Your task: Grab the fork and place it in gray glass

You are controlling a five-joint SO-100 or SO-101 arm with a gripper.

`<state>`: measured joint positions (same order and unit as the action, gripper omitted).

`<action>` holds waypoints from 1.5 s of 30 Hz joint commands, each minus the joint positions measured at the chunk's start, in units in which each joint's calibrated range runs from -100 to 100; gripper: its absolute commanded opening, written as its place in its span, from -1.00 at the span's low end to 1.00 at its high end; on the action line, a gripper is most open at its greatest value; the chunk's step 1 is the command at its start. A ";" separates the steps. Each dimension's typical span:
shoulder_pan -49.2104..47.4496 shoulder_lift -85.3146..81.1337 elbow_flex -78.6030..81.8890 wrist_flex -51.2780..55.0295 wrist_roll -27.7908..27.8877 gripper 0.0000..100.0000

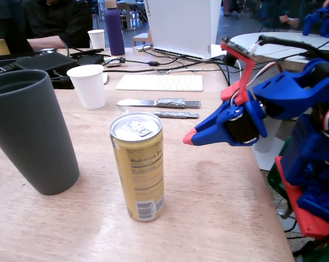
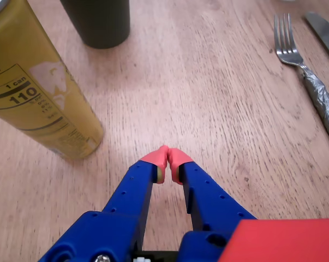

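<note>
The fork (image 1: 169, 114) lies flat on the wooden table behind the yellow can, its foil-wrapped handle pointing right in the fixed view. In the wrist view the fork (image 2: 309, 71) lies at the upper right, tines up. The gray glass (image 1: 30, 136) stands upright at the left in the fixed view, and its base shows at the top of the wrist view (image 2: 99, 22). My blue gripper (image 1: 189, 137) with red fingertips hovers above the table, right of the can. In the wrist view the gripper (image 2: 167, 157) is shut and empty, well left of the fork.
A yellow can (image 1: 138, 166) stands between the glass and my gripper, and at the left in the wrist view (image 2: 36, 87). A knife with a foil-wrapped handle (image 1: 159, 102) lies just behind the fork. A white paper cup (image 1: 89, 86), a keyboard (image 1: 160, 82) and a laptop (image 1: 180, 27) are farther back.
</note>
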<state>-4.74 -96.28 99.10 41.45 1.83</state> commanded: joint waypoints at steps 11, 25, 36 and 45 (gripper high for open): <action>-1.52 -0.46 0.34 -0.15 0.15 -1.00; 0.34 3.66 -5.71 -0.23 0.15 -1.00; 0.51 39.94 -55.26 0.34 -0.10 -1.00; 4.91 48.60 -68.75 9.13 0.15 -1.00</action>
<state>-1.08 -47.69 33.63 43.60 1.59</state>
